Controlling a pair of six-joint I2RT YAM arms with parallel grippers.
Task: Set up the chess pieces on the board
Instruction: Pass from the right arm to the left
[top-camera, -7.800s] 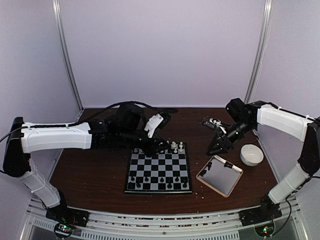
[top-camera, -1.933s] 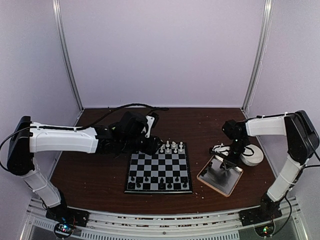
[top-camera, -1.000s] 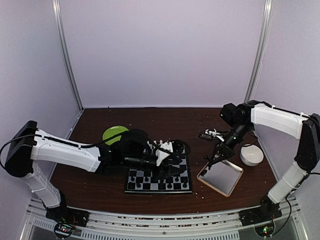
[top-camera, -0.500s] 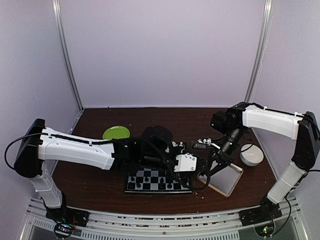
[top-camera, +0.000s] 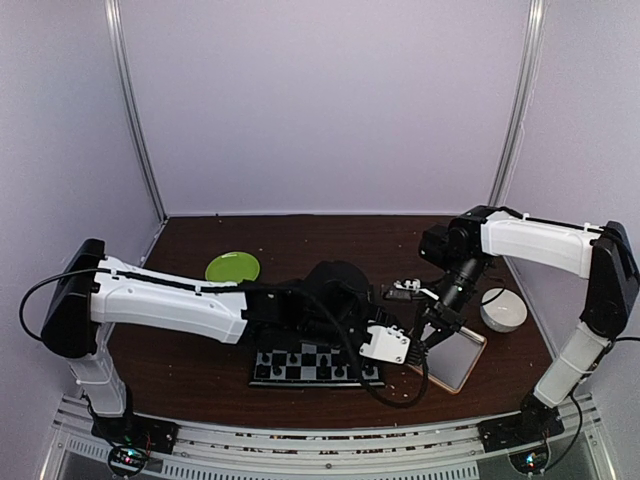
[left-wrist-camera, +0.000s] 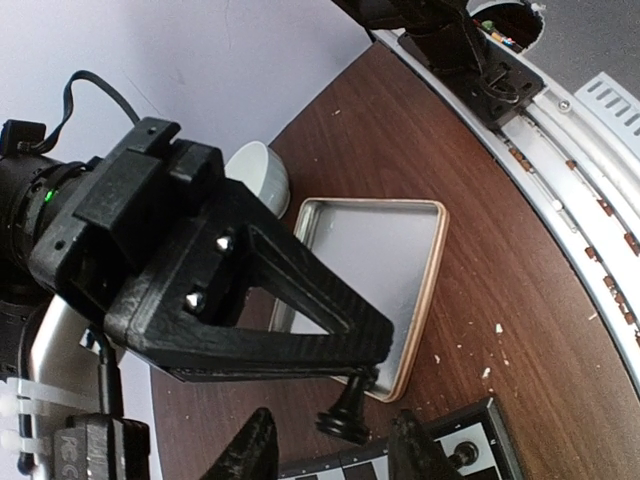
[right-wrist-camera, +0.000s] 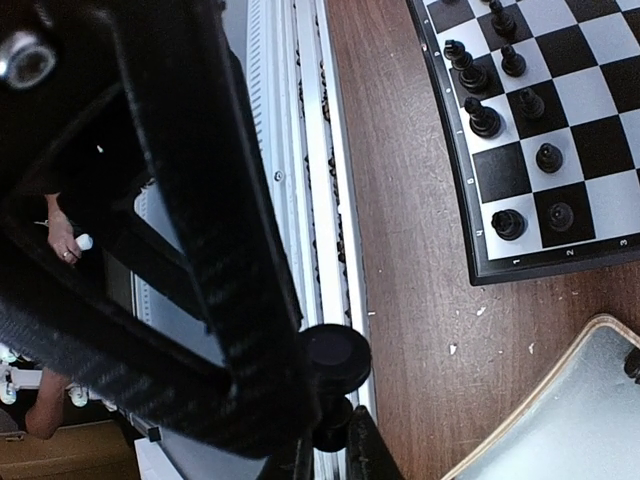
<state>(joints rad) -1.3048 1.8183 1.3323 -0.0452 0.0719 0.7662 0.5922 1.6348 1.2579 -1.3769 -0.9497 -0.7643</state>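
Beside the board (top-camera: 300, 362), both arms meet near the tray (left-wrist-camera: 425, 290).
The right tool (left-wrist-camera: 357, 385) clamps a black piece (left-wrist-camera: 343, 415); the left tool (left-wrist-camera: 335, 450) is close by, fingers apart.

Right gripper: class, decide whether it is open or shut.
Shut. In the left wrist view, the right gripper pinches the top of a black chess piece between its fingertips, with no gap showing.

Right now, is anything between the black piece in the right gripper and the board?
Yes. The open left gripper flanks the black piece held by the right gripper, and the left arm covers the side of the board nearest it.
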